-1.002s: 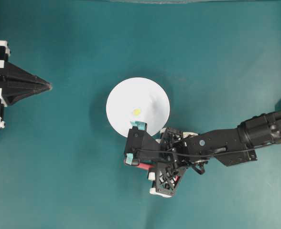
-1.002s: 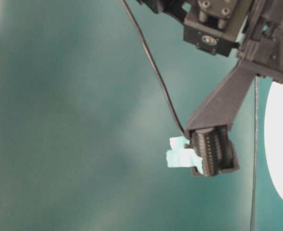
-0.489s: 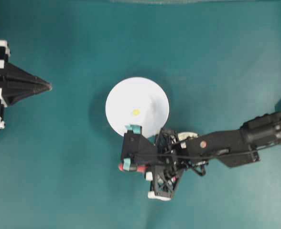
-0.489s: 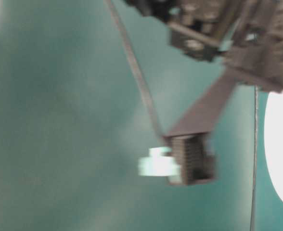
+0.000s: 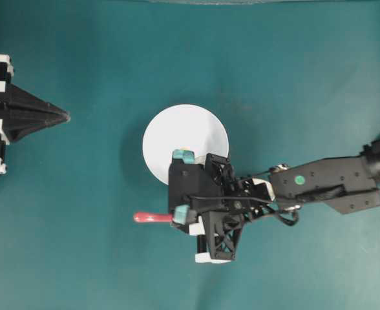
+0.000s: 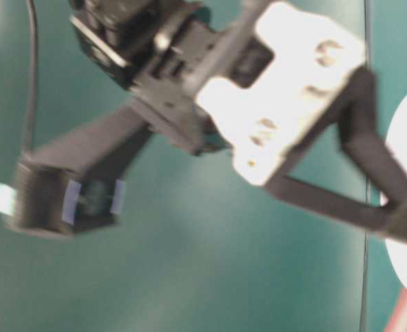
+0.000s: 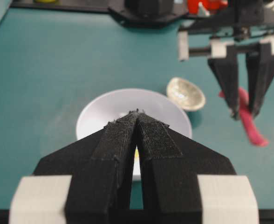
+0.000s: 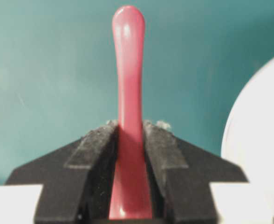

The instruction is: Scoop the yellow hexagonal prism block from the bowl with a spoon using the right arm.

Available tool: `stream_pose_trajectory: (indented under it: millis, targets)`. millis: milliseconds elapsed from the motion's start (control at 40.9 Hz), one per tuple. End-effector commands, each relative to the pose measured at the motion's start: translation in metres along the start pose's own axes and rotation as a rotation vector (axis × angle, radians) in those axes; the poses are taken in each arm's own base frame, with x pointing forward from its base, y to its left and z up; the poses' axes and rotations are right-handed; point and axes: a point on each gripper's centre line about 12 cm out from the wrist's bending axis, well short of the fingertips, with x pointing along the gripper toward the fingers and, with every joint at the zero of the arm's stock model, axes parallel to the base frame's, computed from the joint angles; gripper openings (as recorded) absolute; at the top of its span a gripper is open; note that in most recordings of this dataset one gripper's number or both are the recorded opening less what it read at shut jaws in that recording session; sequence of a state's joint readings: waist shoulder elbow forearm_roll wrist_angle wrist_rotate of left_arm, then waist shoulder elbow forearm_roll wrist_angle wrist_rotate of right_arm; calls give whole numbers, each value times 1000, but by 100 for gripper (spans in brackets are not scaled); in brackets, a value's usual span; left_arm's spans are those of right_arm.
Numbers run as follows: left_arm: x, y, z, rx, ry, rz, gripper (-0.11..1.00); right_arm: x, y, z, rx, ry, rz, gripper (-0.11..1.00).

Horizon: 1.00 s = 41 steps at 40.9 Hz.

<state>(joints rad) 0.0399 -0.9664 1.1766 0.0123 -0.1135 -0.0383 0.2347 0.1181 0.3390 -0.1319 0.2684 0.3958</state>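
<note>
Landmark for all entries: the large round plain white bowl (image 5: pixel 177 132), near the middle of the teal tabletop (image 5: pixel 293 77).

1. Left black tool (image 5: pixel 64 117), far left of the bowl, well apart from it. Its triangular fingers are pressed together to a point aimed at the bowl; nothing sits between them. Idle.

2. Glossy pink-red soup spoon (image 5: pixel 152 217), below and just left of the bowl. Only one end shows in the overhead view, jutting left from the gripping tool; in the right wrist view the narrow part (image 8: pixel 128 70) runs straight out between the finger pads. Its other end is hidden.

3. Tiny bright yellow hexagonal prism block (image 7: pixel 136 152), inside the bowl. From the left wrist only a sliver shows behind the closed fingers; from overhead it is covered by the right arm.

4. Right black tool (image 5: pixel 180 194), over the bowl's lower rim, pinching the spoon on both sides.

5. Small speckled beige spoon rest (image 7: pixel 186 93), just beside the bowl, bare.

Step in hand, as judged: the spoon is gripped and off its rest; scooping is not yet begun. The next move calls for bringing the scoop end into the bowl, low behind the block, then sliding under it and levelling before lifting.
</note>
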Motion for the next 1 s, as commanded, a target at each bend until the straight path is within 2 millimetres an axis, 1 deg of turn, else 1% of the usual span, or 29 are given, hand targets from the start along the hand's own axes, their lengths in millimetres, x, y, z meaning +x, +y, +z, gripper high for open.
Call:
stream_pose_trajectory:
  millis: [0, 73, 171, 318, 391, 464, 611, 782, 978]
  targets:
    - [2, 0, 3, 0, -6, 2, -1, -20, 5, 18, -60, -137, 37, 24]
    - [2, 0, 3, 0, -6, 2, -1, -26, 2, 17, -87, -201, 56, 24]
    - [2, 1, 2, 0, -3, 3, -1, -40, -5, 16, -99, -302, 86, 24]
    - [2, 1, 1, -2, 0, 3, -1, -69, -18, 9, -92, -455, 130, 24]
    - [1, 1, 1, -3, -2, 3, -1, -83, -24, 2, -86, -505, 141, 24]
    - [2, 1, 0, -2, 1, 3, -1, -97, -31, -10, -77, -546, 149, 24]
    - [2, 0, -1, -2, 3, 1, -1, -117, -41, -33, -52, -589, 152, 24]
    - [2, 1, -1, -2, 5, 3, -1, -125, -51, -55, -13, -593, 141, 24]
    - [2, 1, -2, -2, 8, 3, -1, -120, -60, -79, 43, -597, 136, 24]
